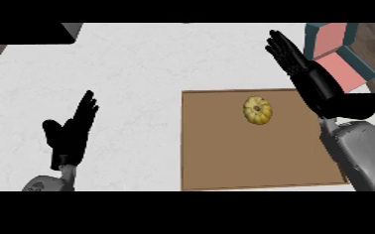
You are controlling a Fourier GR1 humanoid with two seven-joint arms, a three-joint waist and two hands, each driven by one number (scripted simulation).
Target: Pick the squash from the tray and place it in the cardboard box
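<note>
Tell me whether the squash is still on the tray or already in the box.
On the tray: the squash lies on the brown tray, untouched by either hand; the cardboard box sits apart at upper right.

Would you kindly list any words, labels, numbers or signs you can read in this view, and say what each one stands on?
None: no readable text shows anywhere.
The squash, the brown tray, the pink and teal box and the white counter all carry no lettering.
Neither the left hand nor the right hand bears any marking.
</note>
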